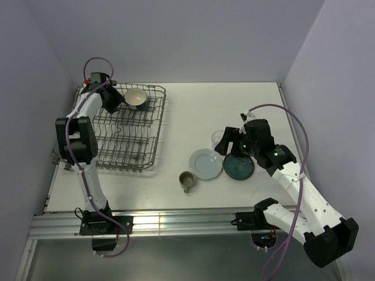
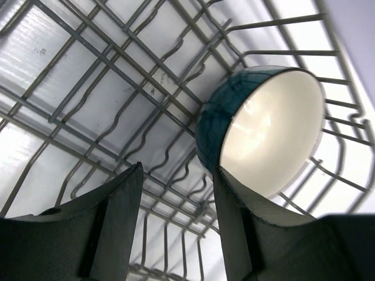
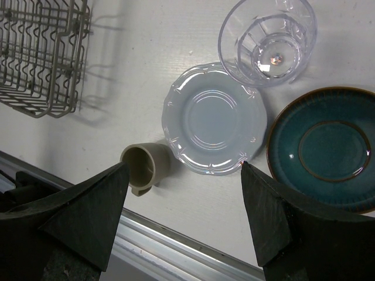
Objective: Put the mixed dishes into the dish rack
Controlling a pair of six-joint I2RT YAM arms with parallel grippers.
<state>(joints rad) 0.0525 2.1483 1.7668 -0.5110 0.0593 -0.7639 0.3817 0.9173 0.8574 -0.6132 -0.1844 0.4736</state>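
Note:
The cream-inside bowl leans on its side in the far right corner of the grey wire dish rack. My left gripper hovers just left of it, open and empty. In the left wrist view the bowl sits right beside my right finger, and only rack wires show between the jaws. My right gripper is open and empty above the table. Below it are the clear tumbler, pale blue plate, dark teal plate and olive-brown mug. The right gripper hangs above the pale plate's far right rim.
The tumbler, pale plate, teal plate and mug cluster right of the rack. The rack's near corner shows at upper left of the right wrist view. A metal rail runs along the table's near edge.

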